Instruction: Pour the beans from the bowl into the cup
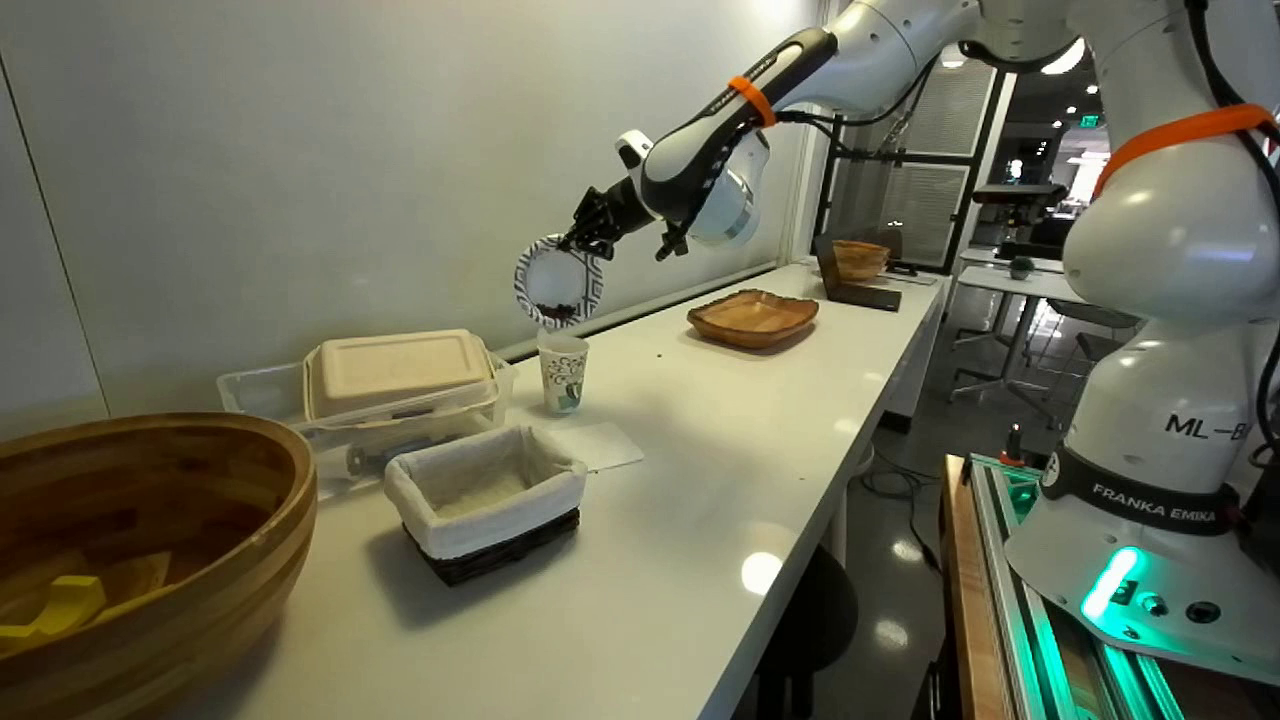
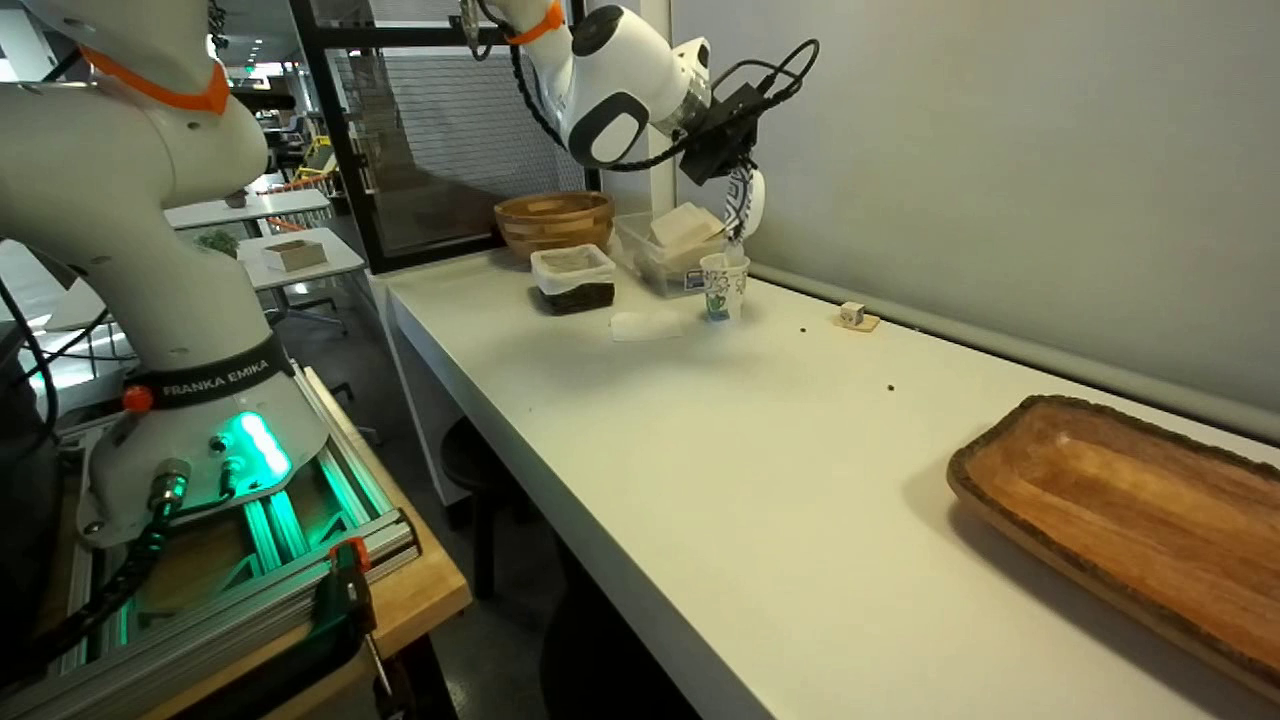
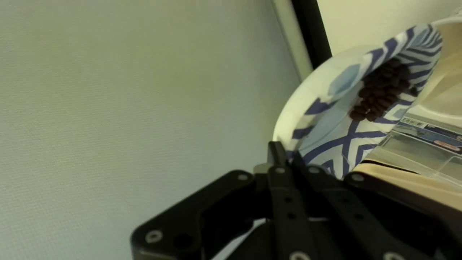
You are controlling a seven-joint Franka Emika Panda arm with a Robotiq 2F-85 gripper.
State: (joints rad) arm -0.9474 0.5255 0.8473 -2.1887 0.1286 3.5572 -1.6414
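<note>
My gripper [image 1: 576, 238] is shut on the upper rim of the bowl [image 1: 553, 278], a white dish with a blue-purple patterned rim. In the wrist view the fingertips [image 3: 287, 153] pinch the bowl's edge [image 3: 346, 142]. The bowl is tipped steeply, nearly on edge, as it also shows in an exterior view [image 2: 738, 205]. Dark brown beans [image 3: 382, 90] are heaped against its lower side. The cup [image 1: 565, 375], white with dark leafy markings, stands upright on the table, also seen in an exterior view [image 2: 723, 290]. The bowl's lower rim is just above the cup's mouth; I cannot tell whether they touch.
A clear tub [image 1: 340, 440] with a beige container on it stands beside the cup. A cloth-lined basket [image 1: 440, 535] and a large wooden bowl [image 1: 250, 530] are nearby. A brown wooden tray [image 2: 1040, 490] lies farther along. The wall [image 1: 400, 200] is close behind the bowl.
</note>
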